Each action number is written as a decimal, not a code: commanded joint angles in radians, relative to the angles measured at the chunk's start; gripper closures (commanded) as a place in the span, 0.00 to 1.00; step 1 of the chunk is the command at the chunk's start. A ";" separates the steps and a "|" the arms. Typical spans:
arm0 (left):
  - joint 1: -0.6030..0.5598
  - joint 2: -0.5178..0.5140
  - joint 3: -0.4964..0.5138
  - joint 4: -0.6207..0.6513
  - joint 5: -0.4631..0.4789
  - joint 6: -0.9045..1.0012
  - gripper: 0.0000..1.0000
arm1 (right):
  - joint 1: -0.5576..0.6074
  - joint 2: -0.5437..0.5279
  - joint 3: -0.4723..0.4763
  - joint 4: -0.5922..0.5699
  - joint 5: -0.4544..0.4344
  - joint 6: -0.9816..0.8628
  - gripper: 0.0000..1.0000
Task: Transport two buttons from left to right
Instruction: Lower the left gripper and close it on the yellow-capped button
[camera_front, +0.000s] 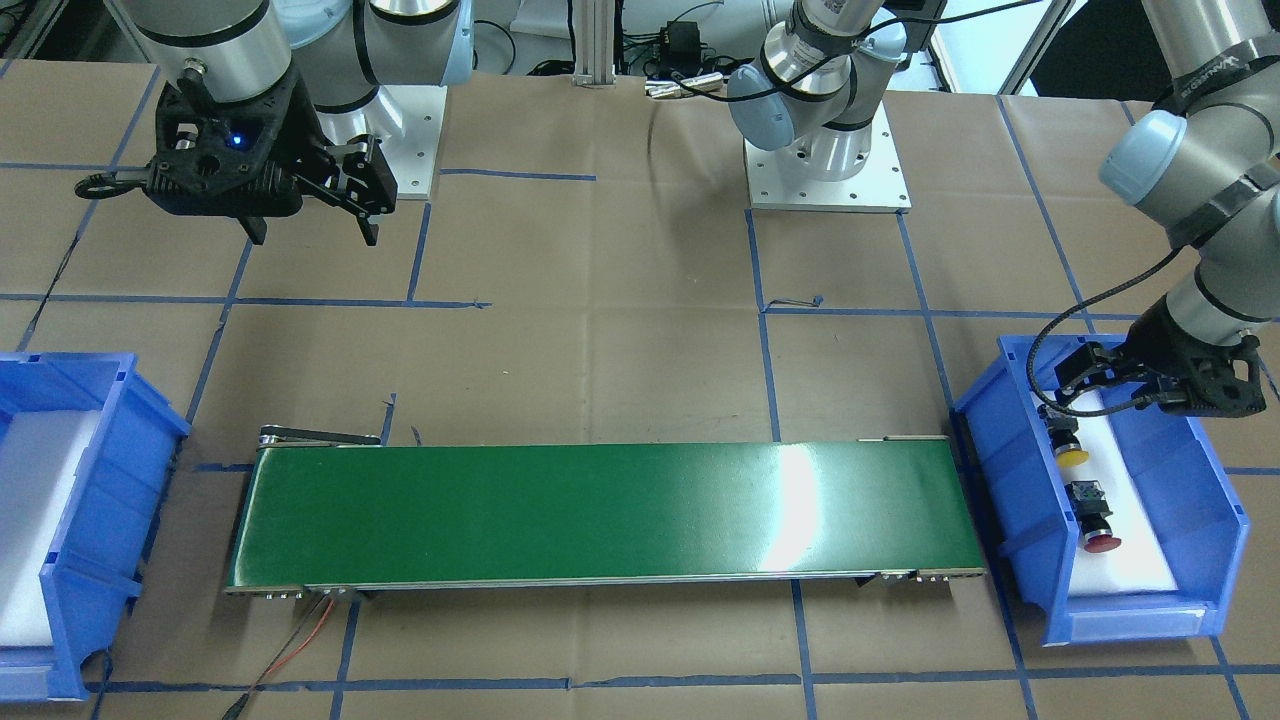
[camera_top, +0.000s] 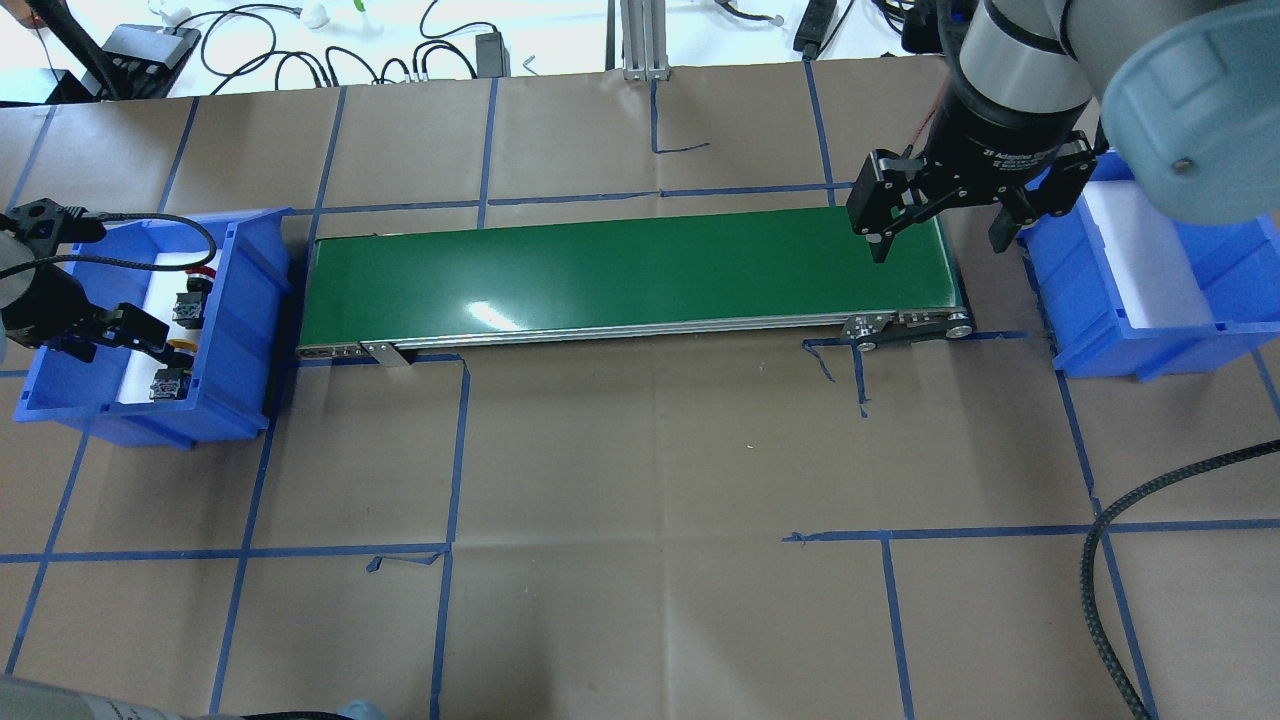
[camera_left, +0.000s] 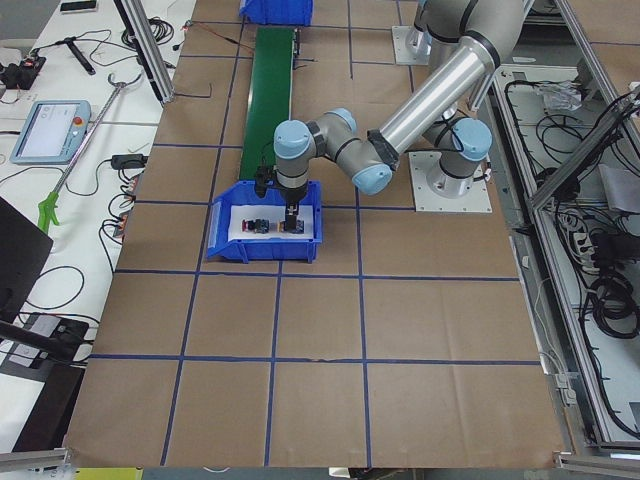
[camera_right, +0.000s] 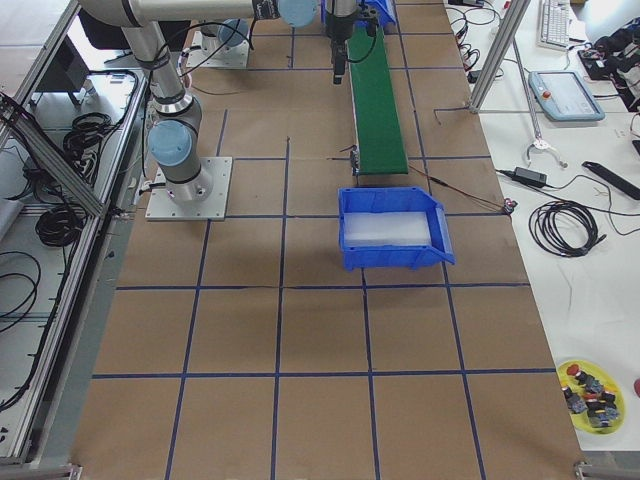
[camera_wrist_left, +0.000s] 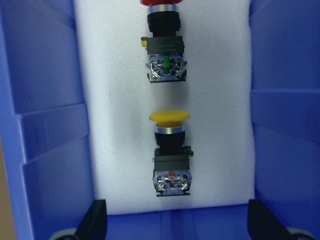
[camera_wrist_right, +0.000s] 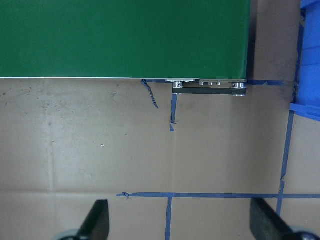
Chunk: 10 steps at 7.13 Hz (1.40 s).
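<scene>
Two buttons lie on white foam in the blue bin (camera_front: 1010, 470) at my left. The yellow-capped button (camera_wrist_left: 170, 150) (camera_front: 1070, 447) is nearer my left gripper. The red-capped button (camera_wrist_left: 164, 45) (camera_front: 1095, 518) lies beyond it. Both rest on their sides, apart from each other. My left gripper (camera_front: 1150, 385) hangs open just above the bin's end by the yellow button and holds nothing; its fingertips (camera_wrist_left: 95, 220) straddle the foam. My right gripper (camera_top: 940, 235) hovers open and empty above the bare table on my side of the right end of the green conveyor belt (camera_top: 630, 270).
A second blue bin (camera_top: 1090, 290) with bare white foam stands off the belt's right end. Blue tape lines cross the brown table. The belt's metal end rollers (camera_wrist_right: 210, 87) and loose wires (camera_front: 300, 640) lie at its ends. A thick black cable (camera_top: 1110, 540) crosses the table's right side.
</scene>
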 joint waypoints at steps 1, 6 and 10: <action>-0.002 -0.045 -0.003 0.042 0.000 -0.004 0.01 | 0.000 0.001 0.000 0.000 -0.001 0.000 0.00; -0.007 -0.069 -0.077 0.126 -0.001 -0.025 0.01 | 0.000 0.018 0.000 0.002 0.001 0.000 0.00; -0.007 -0.071 -0.074 0.141 -0.001 -0.022 0.56 | 0.000 0.018 0.000 0.002 0.002 0.000 0.00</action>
